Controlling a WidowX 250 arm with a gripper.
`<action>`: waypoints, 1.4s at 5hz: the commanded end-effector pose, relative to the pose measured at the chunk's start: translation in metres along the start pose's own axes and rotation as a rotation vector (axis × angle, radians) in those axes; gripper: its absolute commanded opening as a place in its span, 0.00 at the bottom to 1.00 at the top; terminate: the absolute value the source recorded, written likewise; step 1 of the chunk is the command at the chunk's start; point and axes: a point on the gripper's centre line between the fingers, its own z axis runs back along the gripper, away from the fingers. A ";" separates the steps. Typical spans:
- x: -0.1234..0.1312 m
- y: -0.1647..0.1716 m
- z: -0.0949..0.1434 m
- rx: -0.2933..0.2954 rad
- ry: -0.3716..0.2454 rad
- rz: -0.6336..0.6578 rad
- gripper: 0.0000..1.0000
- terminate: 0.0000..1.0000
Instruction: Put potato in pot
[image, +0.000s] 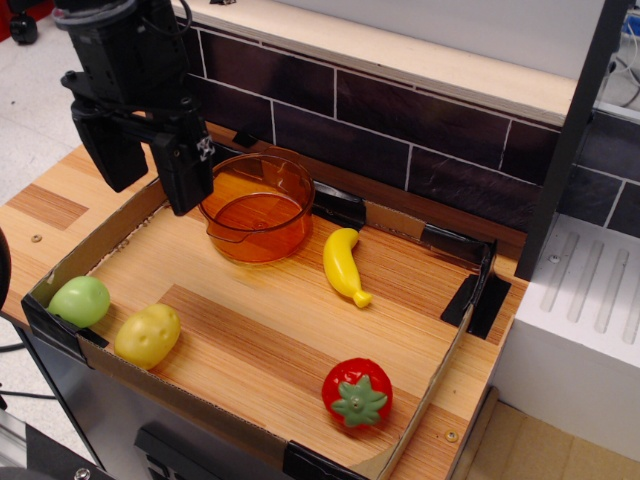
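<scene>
Wooden tray (300, 340) holds potato (147, 335) and pot (256, 207); gripper (150, 172), top cropped, hangs wide-fingered, empty.

The arm above the hand (150, 170) runs off the top edge. One finger (185, 170) covers the pot's (255, 205) left rim. The bench (60, 190) is cut off at the left.

Arm: black, bulky housing in the upper left of the frame.
Gripper (150, 170): black, two broad flat fingers (187, 172) tapering toward blunt tips.
Markings: small pale speckled patch on the right finger's upper edge.
</scene>
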 end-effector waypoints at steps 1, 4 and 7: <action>-0.014 0.020 -0.024 0.022 0.015 -0.058 1.00 0.00; -0.026 0.005 -0.056 0.038 0.031 -0.046 1.00 0.00; -0.028 -0.004 -0.086 0.070 0.026 -0.018 1.00 0.00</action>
